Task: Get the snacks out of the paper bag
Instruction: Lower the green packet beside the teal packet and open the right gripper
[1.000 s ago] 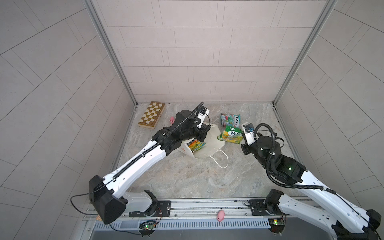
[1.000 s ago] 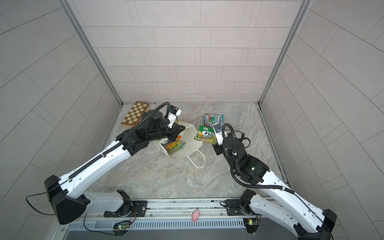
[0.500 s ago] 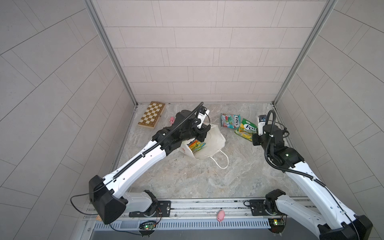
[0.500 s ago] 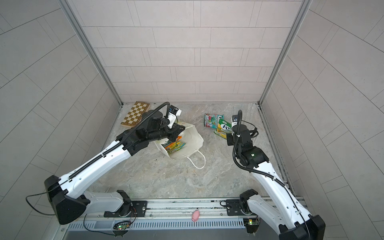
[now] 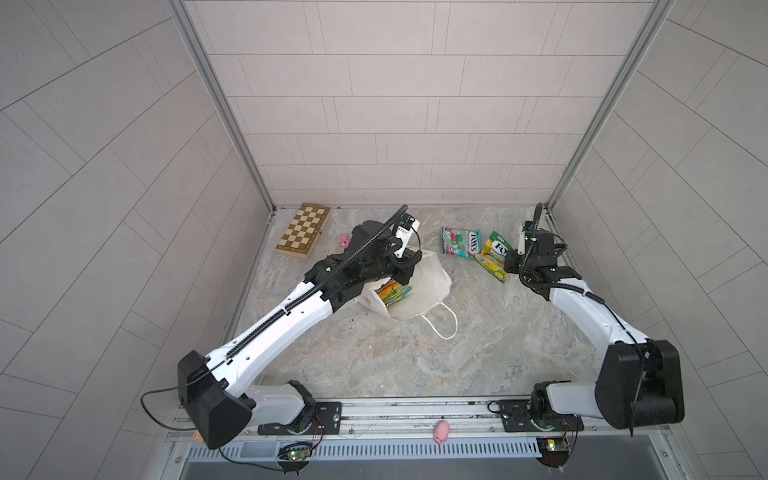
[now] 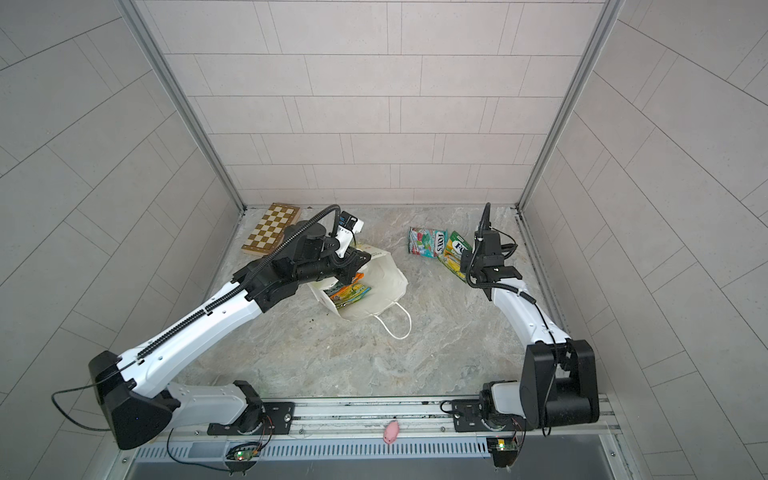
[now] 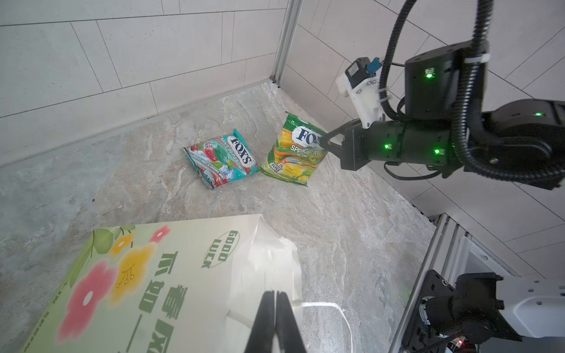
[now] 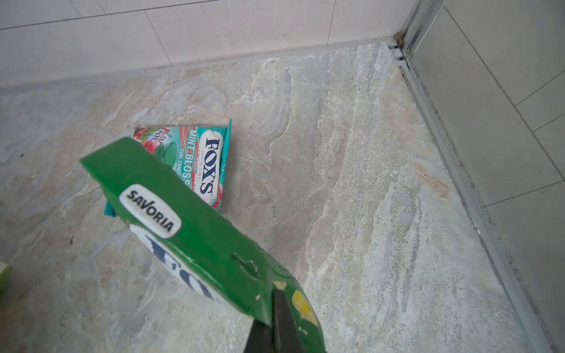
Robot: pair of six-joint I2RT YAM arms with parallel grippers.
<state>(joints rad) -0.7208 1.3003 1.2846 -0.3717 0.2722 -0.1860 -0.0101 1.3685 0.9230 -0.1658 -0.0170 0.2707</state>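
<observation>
Right gripper (image 7: 323,142) clamps the glossy green-yellow packet (image 7: 290,154) by its top edge, beside the teal packet (image 7: 223,157). Left gripper (image 7: 275,296), jaws together, seemingly nips the rim of the crumpled, flower-printed paper bag (image 7: 153,269).

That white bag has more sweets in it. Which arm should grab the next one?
Probably the right. The left fingers pinch the rim of the paper bag, holding it open; the right fingers only need to drop the green packet first.

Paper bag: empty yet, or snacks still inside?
Not empty: in both top views colourful packets show inside the mouth of the paper bag. Out: teal packet, green packet.
</observation>
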